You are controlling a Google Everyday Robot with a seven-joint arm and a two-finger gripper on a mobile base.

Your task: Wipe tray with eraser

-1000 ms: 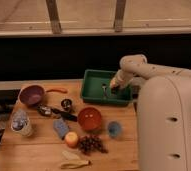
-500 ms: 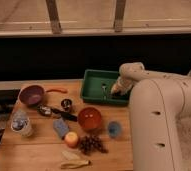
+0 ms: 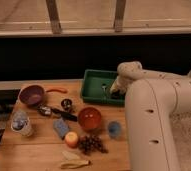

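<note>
The green tray [image 3: 95,84] sits at the back of the wooden table, right of the middle. My gripper [image 3: 113,92] reaches down into the tray's right part, close to its floor. A small dark shape [image 3: 114,93] shows at the gripper's tip; I cannot tell whether it is the eraser. A dark flat elongated thing [image 3: 68,116] also lies on the table left of the orange-red bowl. My white arm [image 3: 149,115] fills the right side and hides the tray's right rim.
On the table are a purple bowl [image 3: 31,94], an orange-red bowl [image 3: 89,118], a light blue block [image 3: 61,127], a small blue cup [image 3: 114,129], an orange fruit [image 3: 71,139], dark grapes [image 3: 91,145], a banana [image 3: 74,160] and a small metal cup [image 3: 66,104].
The arm's big white body has swung nearer and covers more of the right side. The gripper stays over the tray's right part and sits slightly lower.
</note>
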